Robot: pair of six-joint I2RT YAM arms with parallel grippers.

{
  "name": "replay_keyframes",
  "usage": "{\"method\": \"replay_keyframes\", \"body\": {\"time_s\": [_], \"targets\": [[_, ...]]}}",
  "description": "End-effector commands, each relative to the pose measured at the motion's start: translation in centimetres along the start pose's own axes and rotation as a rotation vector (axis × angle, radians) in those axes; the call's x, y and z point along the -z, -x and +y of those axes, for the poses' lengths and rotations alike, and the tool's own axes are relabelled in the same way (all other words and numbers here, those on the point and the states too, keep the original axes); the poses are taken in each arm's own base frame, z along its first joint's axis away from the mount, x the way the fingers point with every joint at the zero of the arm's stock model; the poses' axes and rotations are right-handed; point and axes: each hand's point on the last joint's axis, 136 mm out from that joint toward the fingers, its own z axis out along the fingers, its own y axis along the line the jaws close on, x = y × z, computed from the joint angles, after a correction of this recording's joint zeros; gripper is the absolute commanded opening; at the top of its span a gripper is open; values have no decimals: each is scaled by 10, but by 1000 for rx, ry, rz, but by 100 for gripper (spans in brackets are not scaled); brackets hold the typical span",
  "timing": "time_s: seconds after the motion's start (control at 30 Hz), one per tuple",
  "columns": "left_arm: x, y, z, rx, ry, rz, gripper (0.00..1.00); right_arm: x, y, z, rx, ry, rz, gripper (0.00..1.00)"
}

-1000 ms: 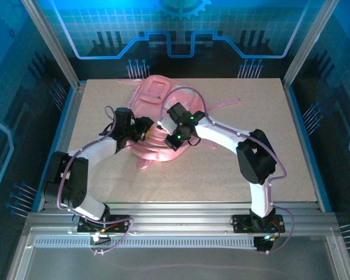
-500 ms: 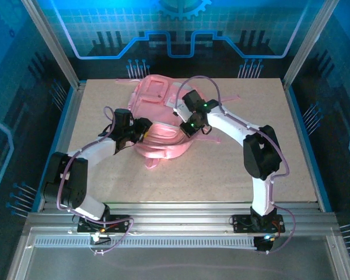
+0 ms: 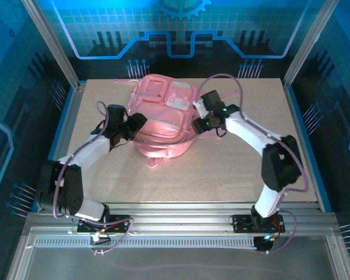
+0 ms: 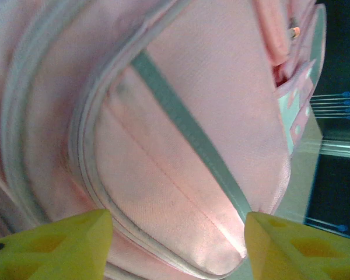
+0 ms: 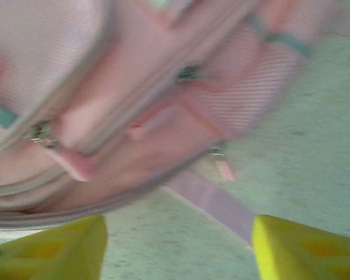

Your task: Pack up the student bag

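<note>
A large soft pink fabric backpack (image 3: 163, 116) lies by the middle of the speckled beige table's (image 3: 233, 169) far edge. The left gripper (image 3: 136, 121), fingers spread and empty, is just beside its left side. The right gripper (image 3: 198, 123), likewise spread, is beside its right.

I read the white-and-black left arm (image 3: 87, 150) reaching forward and inward from its base. Its black two-finger left gripper (image 3: 135, 121) has yellow fingertips (image 4: 52, 245) spread wide. The white-and-black right arm (image 3: 248, 131) extends forward, then bends inward. The black right gripper (image 3: 198, 123) likewise appears spread wide, though its wrist view is blurred.
</note>
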Motion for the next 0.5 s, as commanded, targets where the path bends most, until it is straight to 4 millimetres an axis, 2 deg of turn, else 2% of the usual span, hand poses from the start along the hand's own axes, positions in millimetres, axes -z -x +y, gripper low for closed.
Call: {"method": "replay_keyframes", "body": {"time_s": [0.0, 0.07, 0.2, 0.27, 0.37, 0.4, 0.47], "targets": [[34, 31, 0, -141, 72, -113, 68, 28, 6, -51, -103, -203, -131, 78], [47, 47, 8, -215, 122, -171, 76, 28, -12, -74, -139, -278, -137, 86], [70, 81, 36, -389, 294, -281, 88, 18, -48, -107, -206, -332, -220, 89], [75, 90, 52, -449, 373, -318, 89, 12, -69, -119, -254, -347, -249, 90], [75, 97, 73, -513, 453, -372, 90, 8, -81, -133, -276, -381, -328, 91], [72, 98, 78, -528, 461, -389, 90, 8, -81, -136, -271, -394, -376, 99], [68, 100, 89, -541, 479, -418, 91, 5, -84, -141, -252, -408, -416, 100]]}}
